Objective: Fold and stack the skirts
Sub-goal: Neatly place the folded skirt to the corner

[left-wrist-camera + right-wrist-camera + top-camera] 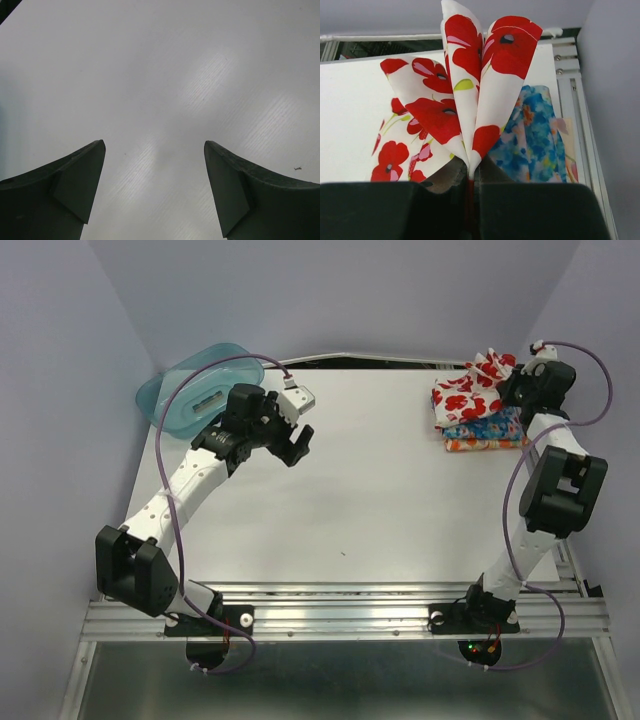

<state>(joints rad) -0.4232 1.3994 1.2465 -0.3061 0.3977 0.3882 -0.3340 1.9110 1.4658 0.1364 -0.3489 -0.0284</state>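
In your right gripper [470, 176], clamped shut, a fold of the poppy skirt [470, 90] fans up, blue skirt [540, 135] just beyond; it looks limp and light, so pinch doubled edges; left gripper [155, 170] is wide open, empty.

The scene is evenly and brightly lit from above; pale glare streaks are seen on the table [210, 75]

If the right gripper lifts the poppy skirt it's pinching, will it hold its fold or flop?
Probably flops: the poppy skirt bunches into soft pleats above the right gripper. Likely light: the folds look thin. It may drag the blue skirt, which lies under it.
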